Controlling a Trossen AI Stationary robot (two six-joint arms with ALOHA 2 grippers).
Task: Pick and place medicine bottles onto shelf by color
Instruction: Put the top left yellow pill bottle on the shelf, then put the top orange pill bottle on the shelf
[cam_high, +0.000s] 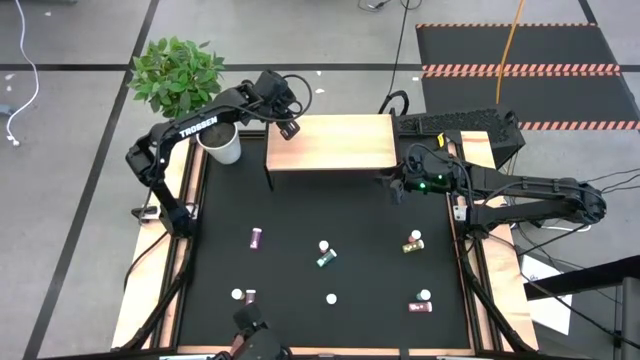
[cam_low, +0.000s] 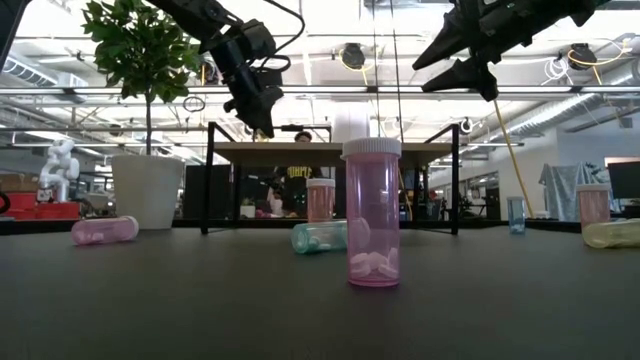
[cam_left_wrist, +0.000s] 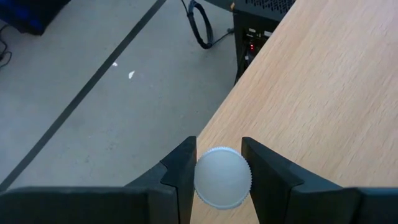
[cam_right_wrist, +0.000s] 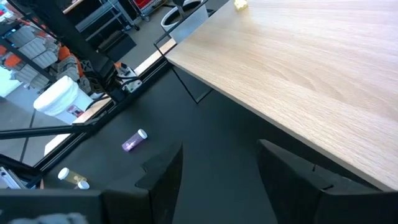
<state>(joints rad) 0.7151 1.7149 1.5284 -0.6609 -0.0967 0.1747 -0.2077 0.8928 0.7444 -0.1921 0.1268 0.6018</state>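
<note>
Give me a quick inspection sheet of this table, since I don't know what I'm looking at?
Surface: black tabletop, bottles scattered on it.
Job's things: wooden shelf at the back; capped bottle over its corner; pink bottle upright; teal bottle lying down.
Clutter: potted plant in a white pot.
Grippers: left gripper shut on the capped bottle; right gripper open, empty, beside the shelf.
Cables: black cable across the floor.
Surroundings: striped mats on grey floor.

Even bright overhead light, soft shadows; low view backlit by ceiling strips, background blurred; wrist views sharp.
</note>
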